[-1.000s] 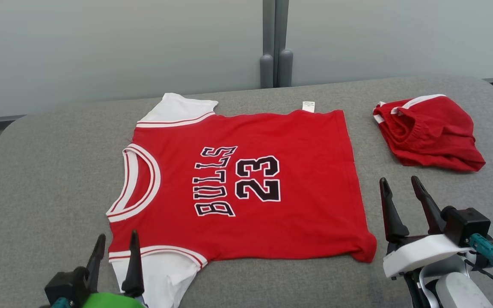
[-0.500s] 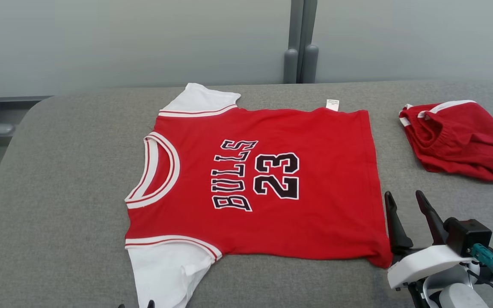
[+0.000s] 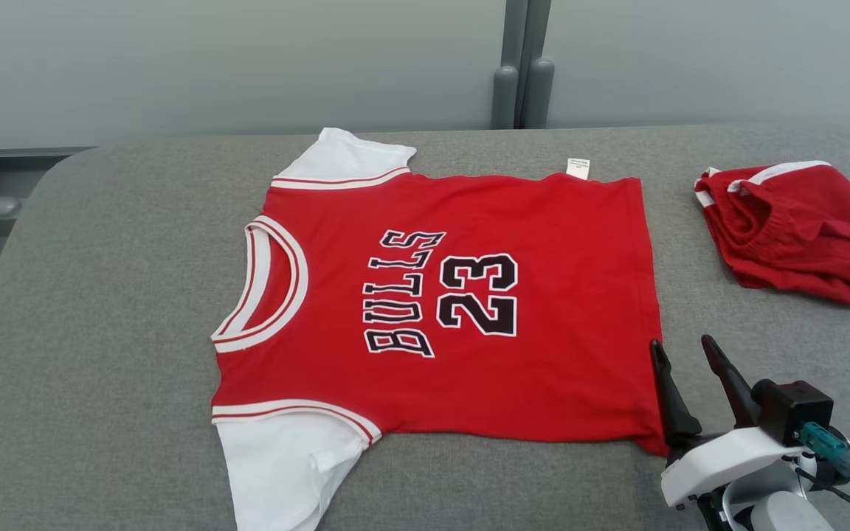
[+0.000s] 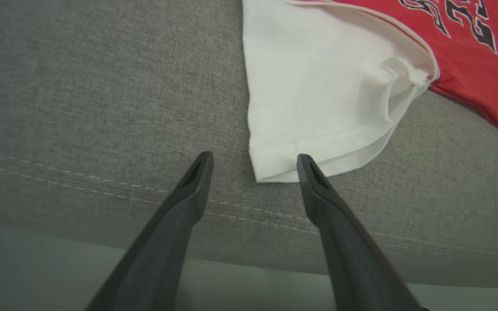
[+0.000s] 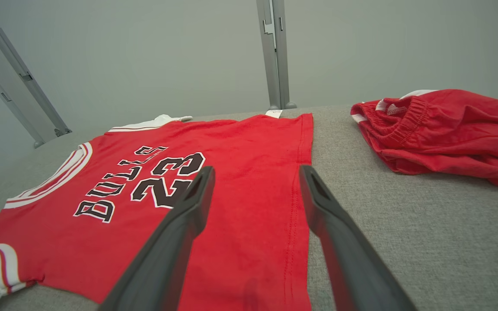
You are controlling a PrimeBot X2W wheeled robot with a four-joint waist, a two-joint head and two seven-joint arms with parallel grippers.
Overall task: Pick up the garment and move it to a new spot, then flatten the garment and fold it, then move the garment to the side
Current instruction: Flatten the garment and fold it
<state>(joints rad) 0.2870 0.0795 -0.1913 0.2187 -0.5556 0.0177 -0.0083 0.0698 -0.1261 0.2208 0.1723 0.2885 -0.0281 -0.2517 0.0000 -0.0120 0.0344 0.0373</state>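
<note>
- Since a second ago the head camera has swung, so the whole scene sits differently in the frame; measured against the jersey (image 3: pixel 440 369), the right gripper (image 3: pixel 681 344) has closed in on the hem's near corner.
- That jersey, red with "BULLS 23" in black and white sleeves, lies spread flat on the grey padded surface (image 3: pixel 100 295), neck towards the robot's left and hem towards its right.
- Right gripper's fingers are spread apart and hold nothing. In the right wrist view one finger lies over the red cloth and the other over bare grey padding, with the jersey's hem between them.
- Left gripper (image 4: pixel 254 156) also has its fingers spread and empty. Its tips are at the cuff of the jersey's near white sleeve (image 4: pixel 318 86); whether they touch it I cannot tell.
- A small white label (image 3: pixel 578 168) pokes out at the jersey's far edge, near the hem.
- Crumpled red shorts (image 3: pixel 801 236) with white trim lie beyond the jersey's hem, clearly apart from it.
- A grey post (image 3: pixel 522 66) stands against the pale wall behind the jersey.
</note>
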